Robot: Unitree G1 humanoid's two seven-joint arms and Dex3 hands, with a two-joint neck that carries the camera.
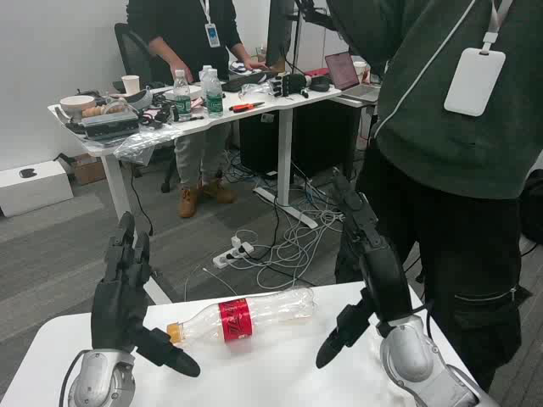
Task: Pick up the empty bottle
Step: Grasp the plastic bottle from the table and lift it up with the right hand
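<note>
Bottle (246, 317), clear and empty with a red label and orange cap, lies on its side on the white surface (280, 373) between the two hands, touched by neither. Left hand (127, 297) and right hand (369, 280) are raised with fingers spread, holding nothing, so this looks like the approach step. Next, one hand likely needs to drop and wrap around the bottle's body.

The bottle (242, 318) is clear, shiny plastic with a red label and an orange cap. The table (280, 373) is white, smooth and matt. The left hand (123, 297) and right hand (369, 263) are dull black, on shiny silver arms.
</note>
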